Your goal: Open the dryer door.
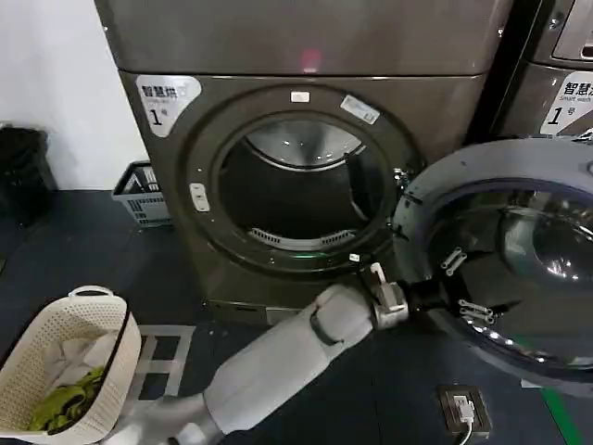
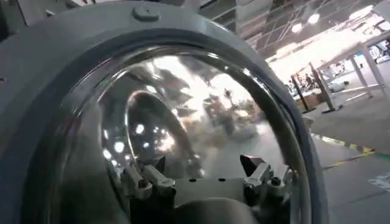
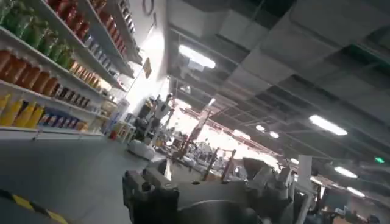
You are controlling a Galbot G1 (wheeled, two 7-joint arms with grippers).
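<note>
From up at the head camera, the dryer door (image 1: 519,269) stands swung wide open to the right of the machine, its grey inner rim and domed glass facing us, hanging in front of the neighbouring machine marked "Smart wash" (image 1: 565,65). The dryer (image 1: 185,232) shows its round opening bare, with the steel drum (image 1: 301,148) visible inside. The left arm (image 1: 278,357) reaches up from the bottom of the picture, and the left gripper (image 1: 468,283) sits right against the inner face of the door, at the edge of the glass, fingers spread apart and not gripping anything. On the floor to the left sits a cream laundry basket (image 1: 37,348) with cloth in it, and a dark crate (image 1: 139,190) rests by the dryer's left side.

Over to the left wrist camera: the door's glass dome (image 2: 201,115) is right there, close up, ringed by the grey rim (image 2: 55,55). The left gripper (image 2: 207,176) points straight at it, fingers (image 2: 143,179) held apart with the glass between and beyond them.

Now the right wrist camera: the right gripper (image 3: 213,179) points off into the room, towards shelves of bottles (image 3: 42,67) and ceiling lights; I can't tell whether its fingers are apart or together.
</note>
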